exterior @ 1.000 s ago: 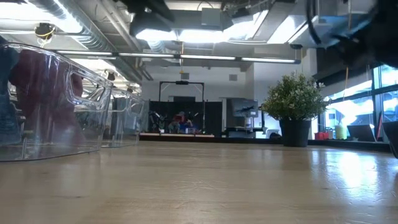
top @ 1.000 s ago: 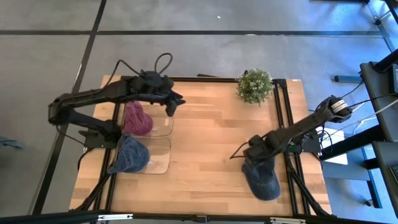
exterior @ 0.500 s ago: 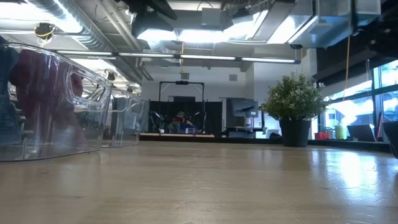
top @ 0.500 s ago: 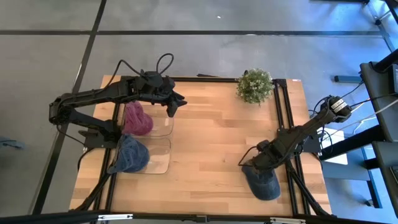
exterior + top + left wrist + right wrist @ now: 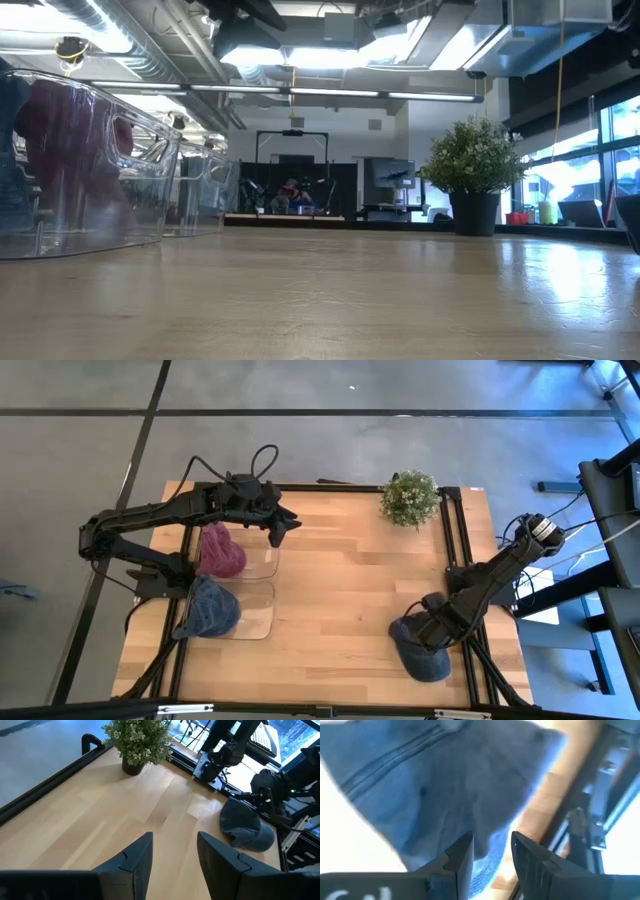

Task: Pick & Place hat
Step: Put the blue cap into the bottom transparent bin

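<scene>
Bins (image 5: 250, 585) are holding a maroon hat (image 5: 222, 552) and a blue one (image 5: 208, 608). Right gripper (image 5: 432, 632), jaws parted, is hovering over the cap (image 5: 422, 653); left gripper (image 5: 280, 528) is waiting, jaws parted.

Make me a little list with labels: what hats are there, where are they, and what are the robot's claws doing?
loose hat: blue-grey denim cap, flat on the wooden table, right near corner
binned hats: maroon hat and blue denim hat, each in a clear plastic bin
right claw: open, low over the cap
left claw: open, waiting above the bins
plant: small potted plant, far edge

Two dark jointed arms — black cables looping off each — blocky black fingers (image 5: 132, 865).
</scene>
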